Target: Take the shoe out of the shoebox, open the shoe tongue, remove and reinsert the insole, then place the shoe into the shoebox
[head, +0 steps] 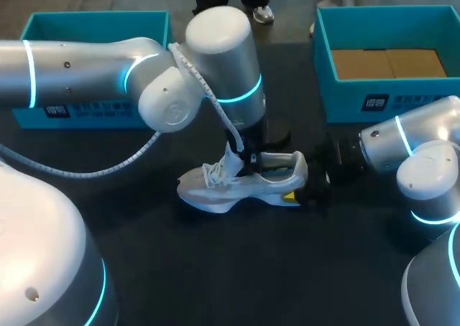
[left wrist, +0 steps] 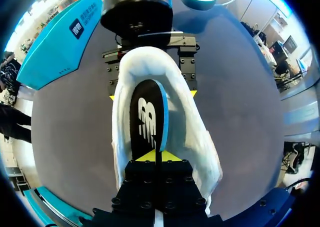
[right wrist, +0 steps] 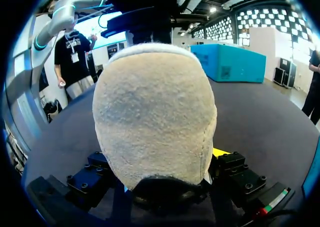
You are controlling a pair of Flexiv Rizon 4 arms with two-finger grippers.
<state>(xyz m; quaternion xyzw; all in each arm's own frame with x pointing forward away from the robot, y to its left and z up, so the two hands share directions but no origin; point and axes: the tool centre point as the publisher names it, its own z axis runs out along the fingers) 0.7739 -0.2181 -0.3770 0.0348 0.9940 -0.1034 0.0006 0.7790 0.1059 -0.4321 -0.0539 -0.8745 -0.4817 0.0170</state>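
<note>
Shoe [head: 237, 189] sits on desk [head: 215, 268]; right end effector [head: 300, 189] clamps its heel [right wrist: 155, 112], left end effector [left wrist: 156, 157] pinches insole [left wrist: 147, 117]; reinsertion, boxing remain.

White lace-up shoe [head: 223, 193] stands on its sole on the dark worktop, toe toward my left and heel toward my right, with a dark, blue-edged insole [left wrist: 147, 117] tilted inside its opening; the teal left shoebox [head: 93, 26] and right shoebox [head: 388, 100] stand open behind it, well apart.
</note>
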